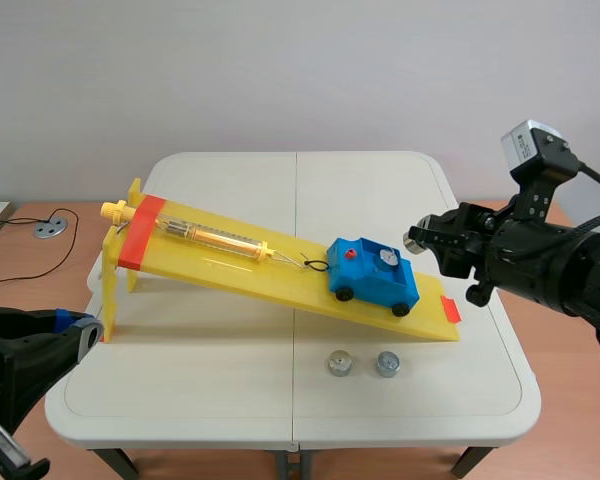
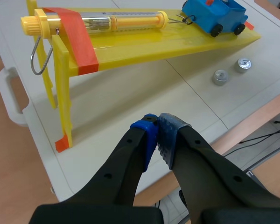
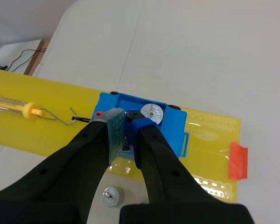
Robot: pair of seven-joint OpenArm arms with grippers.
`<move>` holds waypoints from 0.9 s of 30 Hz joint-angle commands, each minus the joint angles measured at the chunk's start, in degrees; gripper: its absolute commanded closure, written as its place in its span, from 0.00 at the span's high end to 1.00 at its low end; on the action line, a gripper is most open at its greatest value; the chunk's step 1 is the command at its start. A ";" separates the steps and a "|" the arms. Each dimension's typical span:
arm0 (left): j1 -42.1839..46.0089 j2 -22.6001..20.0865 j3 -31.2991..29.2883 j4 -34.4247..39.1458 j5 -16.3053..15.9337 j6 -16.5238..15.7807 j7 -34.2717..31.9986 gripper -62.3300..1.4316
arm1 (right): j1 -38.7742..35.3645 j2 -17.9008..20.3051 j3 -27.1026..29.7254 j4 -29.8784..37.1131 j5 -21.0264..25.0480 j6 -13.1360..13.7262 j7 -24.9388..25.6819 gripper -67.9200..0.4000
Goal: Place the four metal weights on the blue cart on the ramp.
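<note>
Standing before a pale wall (image 1: 280, 70), a white folding table (image 1: 180, 400) bears a yellow plastic ramp (image 1: 230, 265). The blue toy cart (image 1: 375, 285) sits near its low end, one round metal weight (image 1: 385, 258) aboard. A second weight (image 1: 340, 363) and a third weight (image 1: 387, 364) lie on the tabletop beside the ramp's foot. The right gripper (image 3: 126, 122), raised near the cart, holds nothing. The left gripper (image 2: 157, 128) has its fingers together on nothing.

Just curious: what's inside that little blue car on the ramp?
One metal weight lies in the blue cart; the right gripper above it hides part of its tray.
</note>
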 commanded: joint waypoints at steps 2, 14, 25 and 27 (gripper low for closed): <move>-1.14 0.44 -0.46 4.63 -3.39 -1.81 -5.95 0.07 | 7.17 0.72 -0.22 1.49 3.52 0.72 6.47 0.01; -1.14 0.44 -0.46 4.63 -3.39 -1.81 -5.92 0.07 | 13.22 -0.02 -1.44 -7.80 3.54 2.45 6.19 0.01; -1.14 0.44 -0.46 4.63 -3.39 -1.81 -5.92 0.07 | 14.01 -0.31 -4.09 -8.37 3.30 2.69 4.26 0.01; -1.14 0.44 -0.46 4.63 -3.39 -1.81 -5.92 0.07 | 13.86 -0.31 -4.46 -8.39 3.30 2.67 3.82 0.01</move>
